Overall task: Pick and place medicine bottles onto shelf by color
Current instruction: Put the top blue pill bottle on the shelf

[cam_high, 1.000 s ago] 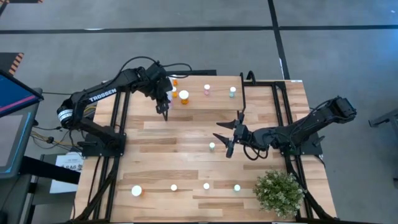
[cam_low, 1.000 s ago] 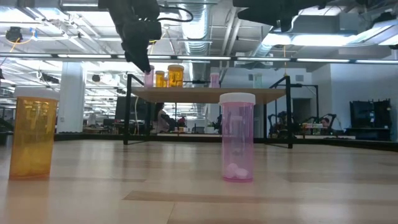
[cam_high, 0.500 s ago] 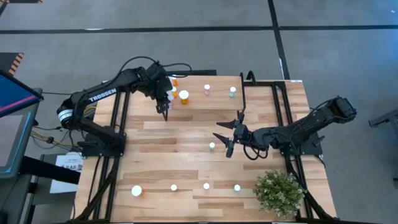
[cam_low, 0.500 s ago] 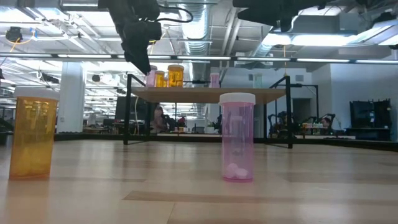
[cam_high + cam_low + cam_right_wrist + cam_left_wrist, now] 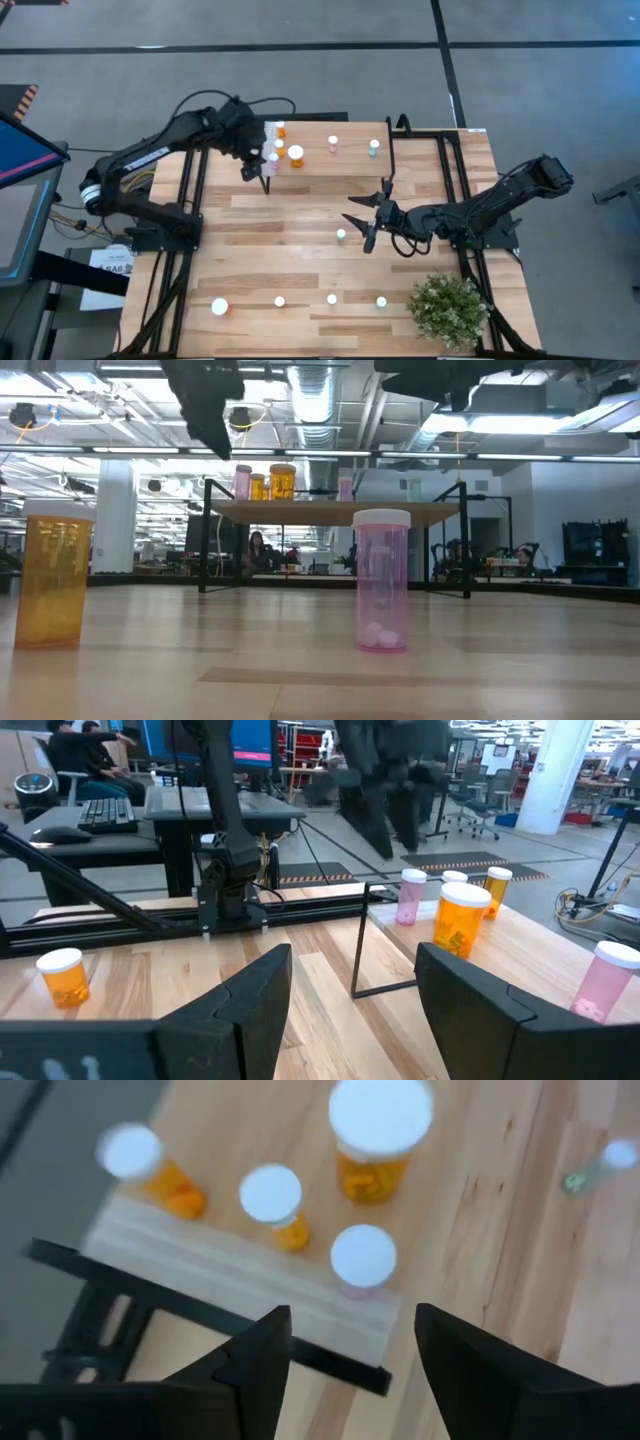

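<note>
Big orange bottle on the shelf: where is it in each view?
High: big orange bottle near top edge, left of centre.
Low: bottle far back, upper middle, left of centre.
Left wrist: bottle top, right of centre.
Right wrist: bottle right of centre.
Shared landmark: pink bottle next to it.

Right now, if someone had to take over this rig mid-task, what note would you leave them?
Left tool: open, empty, above the white ribbed end of the small wood-topped, black-legged shelf.
Right tool: open, empty, low over mid-table beside a white-capped teal bottle.
Done: six bottles stand on the shelf. Three orange bottles and a pink bottle are at the ribbed end, with a second pink bottle and a teal shelf bottle farther along.
Left: the teal bottle by the right tool, plus four in the table's front row, among them a large orange bottle.
</note>
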### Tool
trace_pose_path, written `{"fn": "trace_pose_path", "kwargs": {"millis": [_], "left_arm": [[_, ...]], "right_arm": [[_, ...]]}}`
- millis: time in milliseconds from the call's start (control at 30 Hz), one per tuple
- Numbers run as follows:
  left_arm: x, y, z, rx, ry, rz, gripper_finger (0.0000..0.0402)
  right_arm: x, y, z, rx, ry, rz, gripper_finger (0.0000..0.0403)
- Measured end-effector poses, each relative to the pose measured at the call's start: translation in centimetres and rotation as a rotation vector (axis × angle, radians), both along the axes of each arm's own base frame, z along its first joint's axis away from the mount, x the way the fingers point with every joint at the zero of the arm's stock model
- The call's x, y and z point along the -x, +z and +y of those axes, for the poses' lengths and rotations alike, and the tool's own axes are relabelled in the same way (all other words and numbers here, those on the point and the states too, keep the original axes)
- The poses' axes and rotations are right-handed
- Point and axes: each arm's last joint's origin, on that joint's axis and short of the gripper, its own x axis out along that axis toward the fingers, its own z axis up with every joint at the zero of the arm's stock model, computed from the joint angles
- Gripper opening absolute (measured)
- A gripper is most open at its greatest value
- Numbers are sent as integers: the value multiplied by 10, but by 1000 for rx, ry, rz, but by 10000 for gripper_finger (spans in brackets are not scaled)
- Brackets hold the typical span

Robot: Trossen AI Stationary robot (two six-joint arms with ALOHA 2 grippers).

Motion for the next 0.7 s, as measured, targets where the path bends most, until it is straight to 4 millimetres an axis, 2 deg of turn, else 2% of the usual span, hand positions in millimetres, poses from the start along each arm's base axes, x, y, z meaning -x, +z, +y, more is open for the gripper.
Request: {"fn": "trace_pose_path", "kwargs": {"millis": [133, 233, 500, 700], "left_arm": [[17, 19, -13, -39, -21, -127, 202], [29, 23, -26, -46, -84, -289, 202], [60, -2, -59, -88, -130, -580, 202], [74, -23, -82, -82, -188, -794, 202]], "right_arm": [[0, 0, 0, -2, 0, 0, 235], [0, -1, 0, -11, 0, 1, 235], [0, -1, 1, -11, 3, 7, 235], [0, -3, 1, -39, 3, 11, 235]]}}
